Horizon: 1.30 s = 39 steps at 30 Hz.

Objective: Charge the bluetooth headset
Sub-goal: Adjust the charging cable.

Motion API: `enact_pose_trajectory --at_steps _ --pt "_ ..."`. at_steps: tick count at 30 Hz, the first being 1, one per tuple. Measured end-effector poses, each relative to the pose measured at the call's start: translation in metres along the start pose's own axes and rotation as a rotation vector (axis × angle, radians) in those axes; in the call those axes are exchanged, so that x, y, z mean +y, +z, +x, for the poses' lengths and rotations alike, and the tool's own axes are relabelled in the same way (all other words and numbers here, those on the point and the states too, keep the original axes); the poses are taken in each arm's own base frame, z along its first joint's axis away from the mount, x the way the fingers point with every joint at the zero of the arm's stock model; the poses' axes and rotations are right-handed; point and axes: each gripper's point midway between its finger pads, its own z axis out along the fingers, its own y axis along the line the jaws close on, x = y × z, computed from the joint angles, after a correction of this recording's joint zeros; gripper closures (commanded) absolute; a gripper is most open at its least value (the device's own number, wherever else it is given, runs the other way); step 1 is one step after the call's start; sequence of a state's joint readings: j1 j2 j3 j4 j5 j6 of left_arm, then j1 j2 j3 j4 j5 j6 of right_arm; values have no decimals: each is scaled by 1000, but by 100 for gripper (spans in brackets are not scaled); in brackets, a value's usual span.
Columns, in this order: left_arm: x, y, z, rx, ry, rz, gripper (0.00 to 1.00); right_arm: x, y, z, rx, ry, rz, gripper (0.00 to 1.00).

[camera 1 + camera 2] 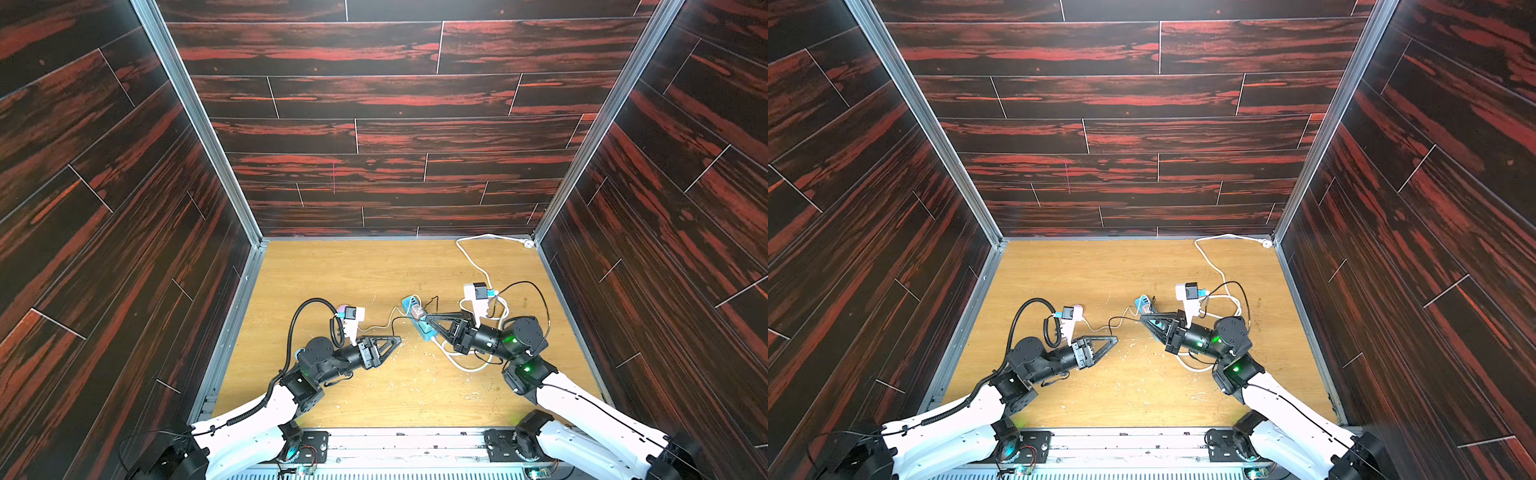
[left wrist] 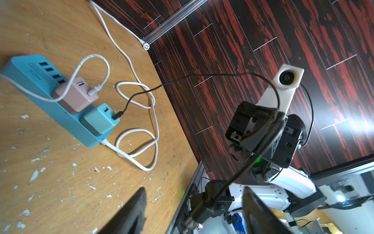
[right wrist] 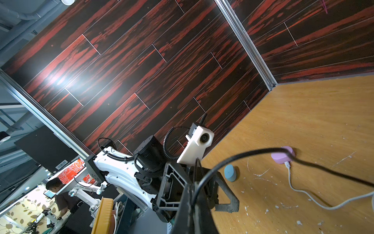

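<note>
The handover is what worries me from where I stand. The right end effector (image 1: 424, 318) is pinched tight on the black charging cable (image 2: 202, 75). That cable runs from the teal charger (image 2: 97, 119) on the blue power strip (image 2: 24, 68). Its free plug (image 2: 190, 221) dangles between the fingers (image 2: 131, 210) of the left end effector (image 2: 193, 190). Those fingers stand moderately apart, and I cannot tell whether either touches the plug. If they pinch the cord rather than the plug body, or catch it askew, I'd expect the tip to swing and miss the port. A tug could also drag the strip across the desk (image 1: 374, 270).

The blue oval case (image 3: 230, 172), which I take for the bluetooth headset, lies on the desk just beside the left wrist. I can see no cable in it, and it looks light enough to skid. The purple case (image 3: 282, 156) near it already has a white cable (image 3: 303, 191) plugged in.
</note>
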<state>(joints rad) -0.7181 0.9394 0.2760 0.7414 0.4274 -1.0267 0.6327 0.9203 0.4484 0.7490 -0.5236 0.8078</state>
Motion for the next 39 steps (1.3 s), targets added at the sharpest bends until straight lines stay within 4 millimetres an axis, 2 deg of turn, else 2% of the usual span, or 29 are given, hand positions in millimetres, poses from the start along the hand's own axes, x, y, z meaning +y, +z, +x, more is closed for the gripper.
enact_pose_trajectory --at_steps 2,6,11,12,16,18,22,27,31,35,39 --pt "-2 -1 -1 -4 3 5 41 -1 -1 -1 -5 1 2 97" --pt "-10 -4 -5 -19 17 28 57 -2 -2 -3 -10 0 2 96" --pt "-18 -8 -9 -36 30 47 66 -3 -3 -4 -13 3 2 96" --pt "-18 -8 -9 -36 33 47 66 -3 -3 -5 -15 3 2 96" --pt "-14 -8 -8 -31 41 32 37 -4 -5 -4 -16 13 0 96" --pt "-11 -8 -7 -29 38 18 26 -3 -5 -4 -17 16 -7 96" --pt "-3 -3 -4 -14 20 -3 20 1 -5 -6 -21 16 -27 96" --pt "-1 4 -1 10 6 12 21 4 -6 -8 -30 20 -45 96" --pt "-10 8 -4 13 3 51 31 1 -7 -6 -32 31 -46 96" --pt "-17 7 -6 10 4 83 51 -2 -9 -6 -37 38 -40 96" --pt "-22 6 -6 9 9 98 66 -5 -11 -10 -49 36 -31 96"
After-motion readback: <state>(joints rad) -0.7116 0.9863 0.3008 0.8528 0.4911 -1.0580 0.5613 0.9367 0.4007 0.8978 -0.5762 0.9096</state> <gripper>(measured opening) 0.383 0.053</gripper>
